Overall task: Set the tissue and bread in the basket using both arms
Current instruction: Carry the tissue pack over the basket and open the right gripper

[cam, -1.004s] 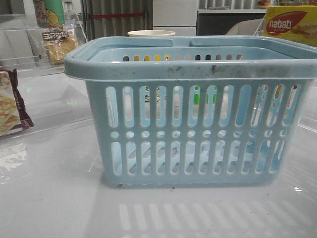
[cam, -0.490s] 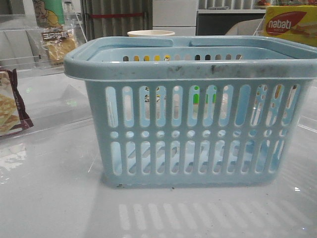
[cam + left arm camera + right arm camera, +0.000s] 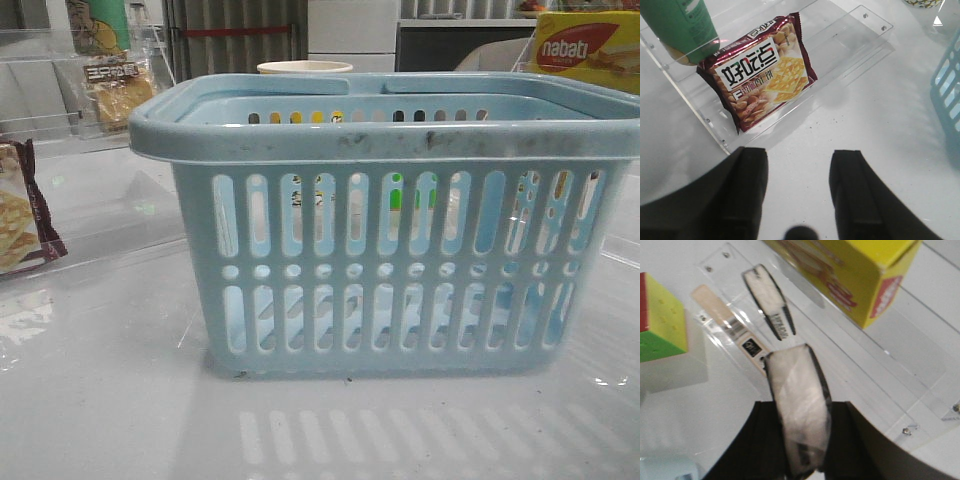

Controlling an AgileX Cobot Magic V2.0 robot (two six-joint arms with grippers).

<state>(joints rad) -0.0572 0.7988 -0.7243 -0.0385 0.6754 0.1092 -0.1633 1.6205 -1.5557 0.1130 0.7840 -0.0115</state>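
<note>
The light blue basket point(image 3: 390, 250) fills the middle of the front view; its side also shows in the left wrist view point(image 3: 947, 85). The bread point(image 3: 118, 90), a clear packet of golden-brown pieces, stands at the far left behind it. My right gripper point(image 3: 802, 407) is shut on the tissue point(image 3: 797, 382), a small black-edged packet seen side-on with a pale face, held above a clear tray. My left gripper point(image 3: 799, 155) is open and empty over the white table. Neither gripper shows in the front view.
A maroon-edged flatbread packet point(image 3: 762, 70) and a green bottle point(image 3: 682, 27) are in a clear tray point(image 3: 855, 45). A yellow box point(image 3: 855, 270), a colour cube point(image 3: 660, 317) and a flat stick point(image 3: 725, 320) lie near the right gripper. A similar black-edged shape point(image 3: 769, 300) shows on that tray.
</note>
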